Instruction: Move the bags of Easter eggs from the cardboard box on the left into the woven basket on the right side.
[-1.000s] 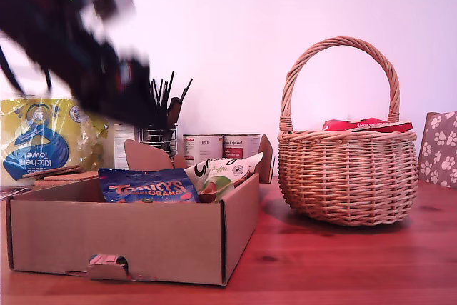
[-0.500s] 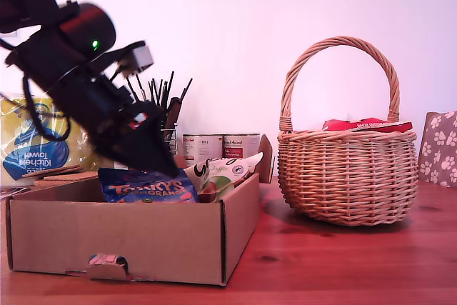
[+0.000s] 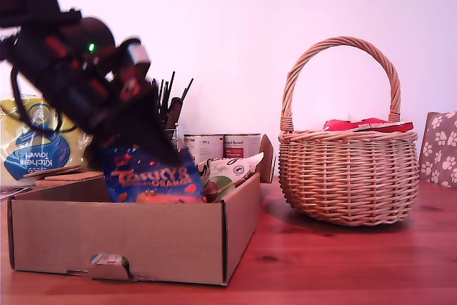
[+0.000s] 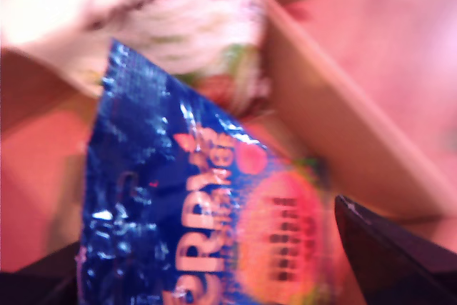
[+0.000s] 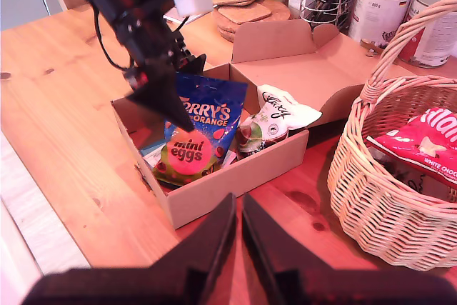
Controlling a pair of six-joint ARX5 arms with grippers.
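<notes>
We are mid-pickup: our first gripper (image 5: 168, 98) has its fingers open around the blue bag (image 3: 151, 180), which sits upright inside the cardboard box (image 3: 128, 241). The bag is crinkly foil, with orange lettering. The white bag (image 5: 275, 121) lies just beside it. Next, we judge, comes closing on the blue bag, a lift clear of the box wall, then a carry to the woven basket (image 3: 348, 176). Our second gripper (image 5: 238, 248) hovers over the worktop (image 5: 64, 141), fingers nearly together, holding nothing.

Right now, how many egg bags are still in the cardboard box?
2. The blue bag, between the open fingers of my first gripper, is still in the cardboard box; the white bag lies beside it. Others could be hidden underneath.
</notes>
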